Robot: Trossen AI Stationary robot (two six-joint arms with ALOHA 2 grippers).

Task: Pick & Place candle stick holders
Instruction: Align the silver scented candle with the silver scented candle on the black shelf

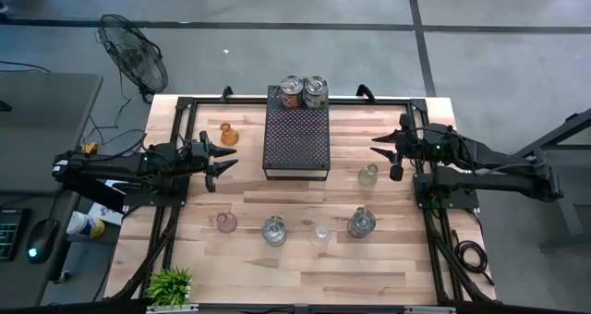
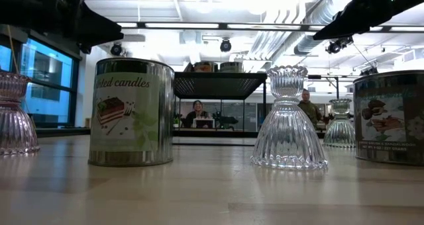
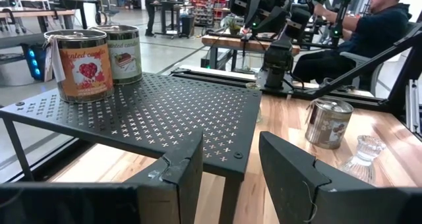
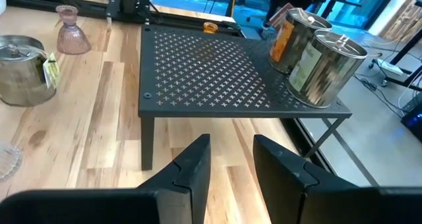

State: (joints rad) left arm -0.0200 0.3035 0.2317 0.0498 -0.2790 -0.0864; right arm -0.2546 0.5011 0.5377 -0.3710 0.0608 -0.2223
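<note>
The table (image 1: 295, 259) fills the middle of the high view, a black tray (image 1: 297, 143) at its upper centre with two tins (image 1: 304, 90) on the tray's top end. Only this view shows both arms whole: the left gripper (image 1: 222, 157) at centre left and the right gripper (image 1: 380, 145) at centre right, each pointing inward at the tray, level and clear of the wood.

The wrist views show that the left gripper's fingers (image 3: 181, 168) and the right gripper's fingers (image 4: 191, 161) stand parted with nothing between them.

The holders are scattered. An amber holder (image 1: 228, 134) stands upper left of the tray, a clear holder (image 1: 367, 175) at its lower right, and along the lower middle a pink holder (image 1: 226, 223) and a small glass holder (image 1: 320, 235), with two more tins (image 1: 273, 231) among them.

The low view shows a ribbed holder (image 2: 289, 122) at centre right, beside a tin labelled candles (image 2: 132, 112), and people seated beyond the table.

A fan (image 1: 134, 54) sits upper left, a plant (image 1: 170, 284) lower left.
</note>
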